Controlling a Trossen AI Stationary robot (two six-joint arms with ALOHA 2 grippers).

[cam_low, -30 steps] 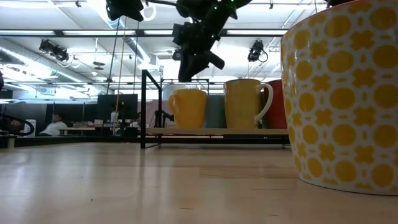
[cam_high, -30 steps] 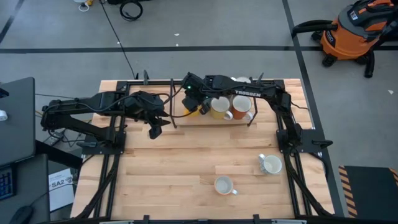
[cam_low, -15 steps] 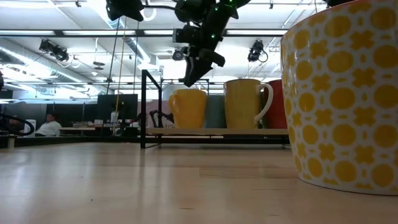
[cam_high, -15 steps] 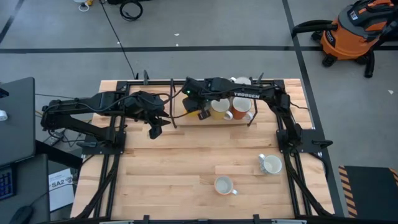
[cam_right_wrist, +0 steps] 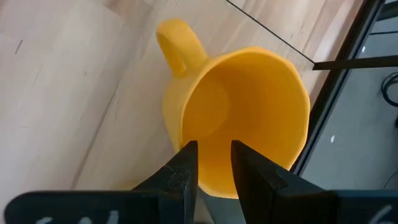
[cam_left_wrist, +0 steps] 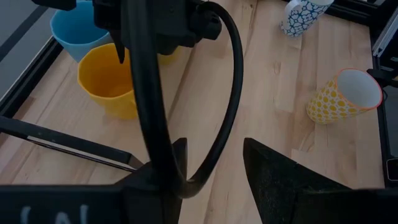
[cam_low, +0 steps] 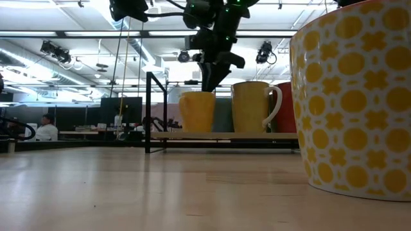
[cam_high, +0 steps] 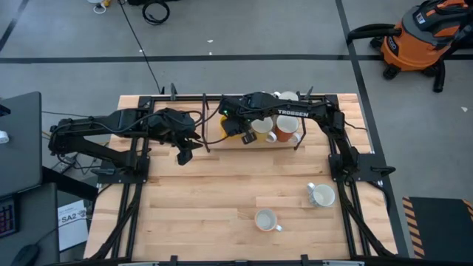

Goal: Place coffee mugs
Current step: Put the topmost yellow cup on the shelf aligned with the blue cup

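Observation:
A yellow mug stands upright on a low wooden rack at the table's far edge, handle turned away from my right wrist. My right gripper hangs straight above the mug's rim, pointing down, fingers open by a narrow gap. Beside the yellow mug stand a cream mug and an orange one. A yellow-patterned mug and a white mug rest on the table's near right part. My left gripper waits open, left of the rack. My right gripper comes from above, pointing down, with its fingertips at the height of the yellow mug's rim, on the side away from the handle. Whether a finger touches the rim or wall, I cannot tell. The mug stands upright on the rack.
The rack's black metal posts rise at its left end. A pale blue mug sits behind the yellow one on the rack. A white mug stands at the far edge. Bare wood lies across the table's middle.
My right gripper has moved toward the table's right and down, from above and left of the yellow mug to just over its rim, and has turned from slanted to pointing straight down.

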